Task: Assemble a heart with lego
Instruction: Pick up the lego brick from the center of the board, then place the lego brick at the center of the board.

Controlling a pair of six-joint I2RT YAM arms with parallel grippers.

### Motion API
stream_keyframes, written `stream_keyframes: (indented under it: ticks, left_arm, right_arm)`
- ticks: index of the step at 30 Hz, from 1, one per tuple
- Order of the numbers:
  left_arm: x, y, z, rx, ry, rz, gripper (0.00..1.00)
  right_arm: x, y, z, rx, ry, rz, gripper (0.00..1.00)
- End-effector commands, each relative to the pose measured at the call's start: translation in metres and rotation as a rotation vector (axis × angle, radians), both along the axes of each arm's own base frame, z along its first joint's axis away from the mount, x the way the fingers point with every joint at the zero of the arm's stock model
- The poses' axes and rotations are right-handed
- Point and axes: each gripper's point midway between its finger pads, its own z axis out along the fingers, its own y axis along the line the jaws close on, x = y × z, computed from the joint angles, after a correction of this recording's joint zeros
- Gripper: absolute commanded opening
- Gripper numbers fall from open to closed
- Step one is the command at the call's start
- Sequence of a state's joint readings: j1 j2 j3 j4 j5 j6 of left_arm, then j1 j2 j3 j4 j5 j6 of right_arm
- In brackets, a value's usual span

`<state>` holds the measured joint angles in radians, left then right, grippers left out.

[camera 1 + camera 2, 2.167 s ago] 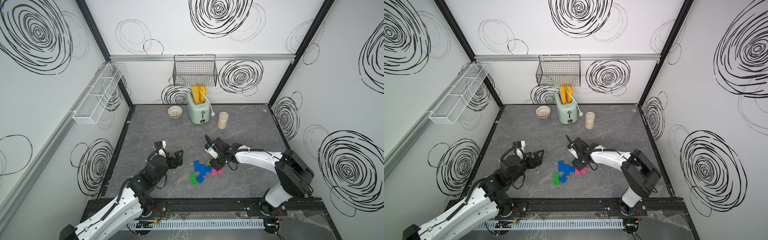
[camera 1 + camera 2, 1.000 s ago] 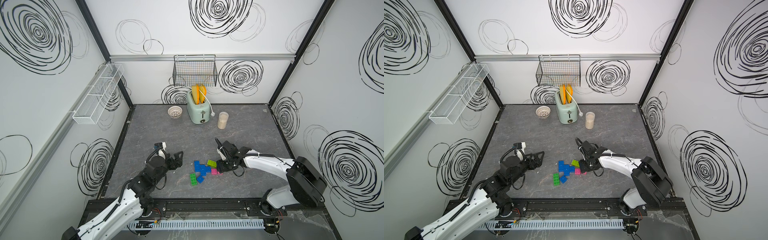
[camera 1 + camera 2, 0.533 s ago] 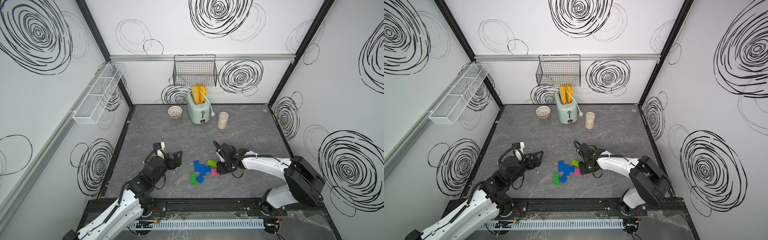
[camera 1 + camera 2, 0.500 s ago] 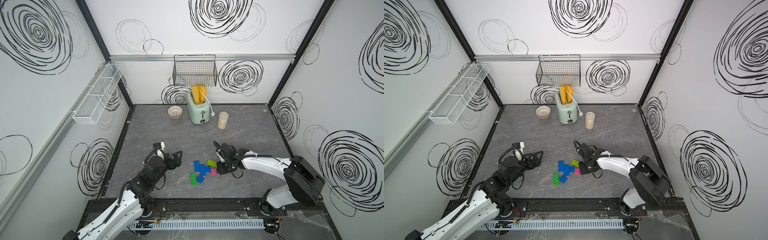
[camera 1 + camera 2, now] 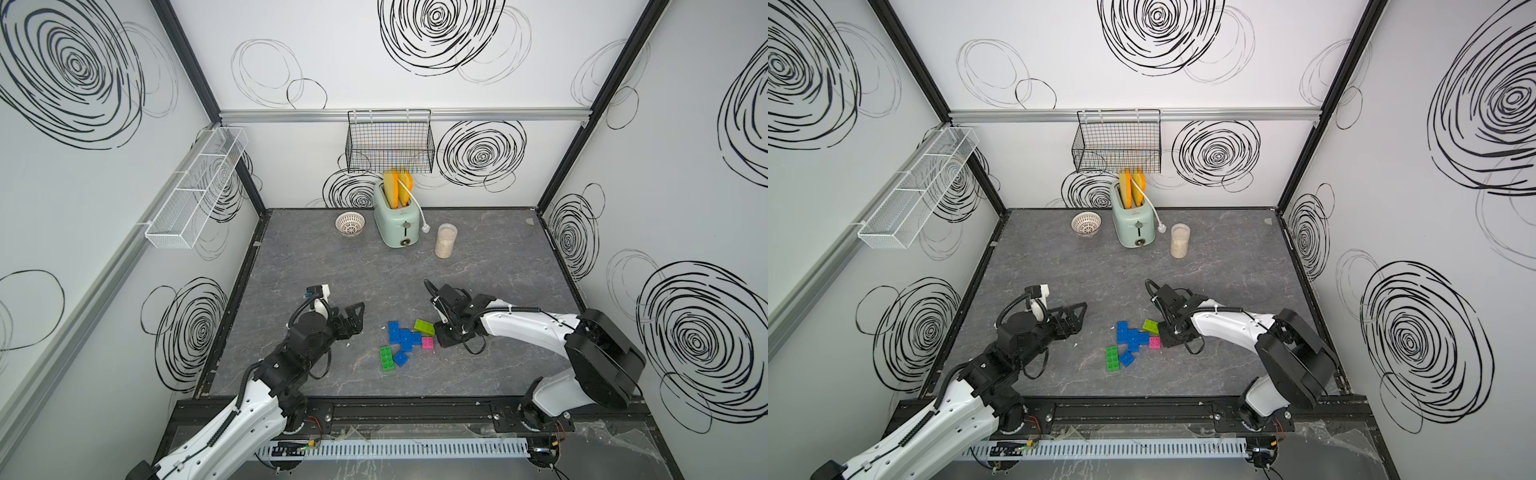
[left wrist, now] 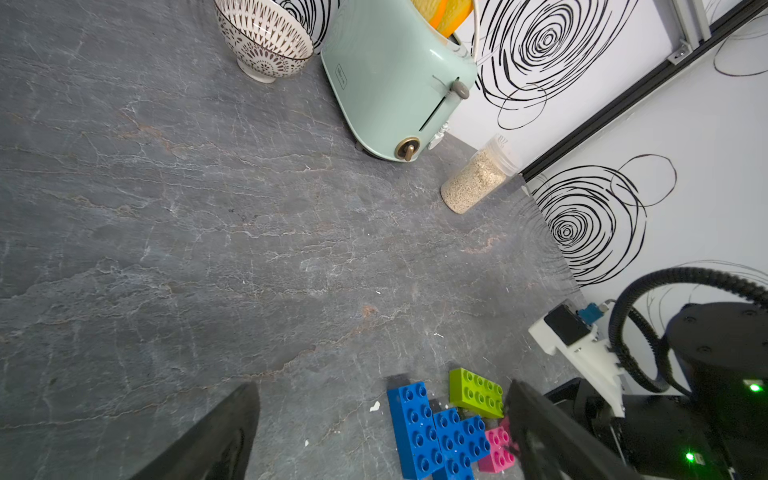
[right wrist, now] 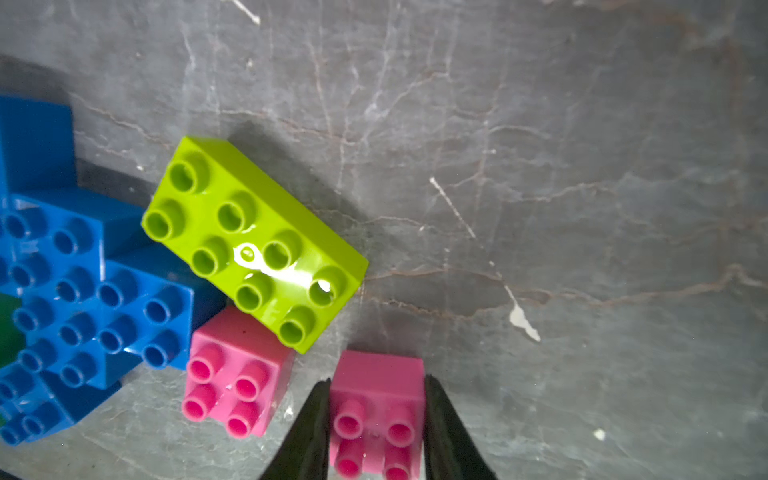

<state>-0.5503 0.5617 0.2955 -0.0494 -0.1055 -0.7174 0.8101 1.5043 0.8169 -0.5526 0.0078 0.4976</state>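
Right gripper (image 7: 376, 380) is clamped on the loose pink brick (image 7: 376, 419), just right of the half-built heart (image 5: 406, 337). I'd lift it straight, keep the studs level and press down squarely. Left gripper (image 5: 356, 320) hangs wide open.

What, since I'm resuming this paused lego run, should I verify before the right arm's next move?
1. Jaws of right gripper shut on loose pink brick: ok.
2. Brick square between jaws: ok.
3. Brick off the table: cannot tell.
4. Jaws of left gripper open, clear of blue clump: ok.
5. The lime brick lined up with blue clump: not ok, askew.
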Motion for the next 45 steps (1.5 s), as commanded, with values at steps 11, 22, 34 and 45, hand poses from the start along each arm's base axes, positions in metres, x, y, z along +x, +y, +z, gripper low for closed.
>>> stream_keyframes:
  ticks: [11, 22, 34, 45]
  left_arm:
    - [0.006, 0.004, 0.011, -0.020, -0.044, 0.020, 0.97]
    - [0.004, 0.011, 0.012, -0.013, -0.042, 0.042, 0.97]
    - [0.007, 0.011, 0.014, -0.024, -0.043, 0.040, 0.97]
    - [0.009, 0.011, 0.014, -0.030, -0.042, 0.038, 0.97]
  right_arm:
    - [0.075, 0.050, 0.052, 0.001, -0.139, 0.315, 0.30]
    - [0.116, 0.110, 0.012, -0.140, -0.085, 0.698, 0.27]
    - [0.110, 0.126, 0.014, -0.087, -0.103, 0.918, 0.33]
    - [0.124, 0.118, 0.070, 0.012, -0.291, 0.857, 0.67]
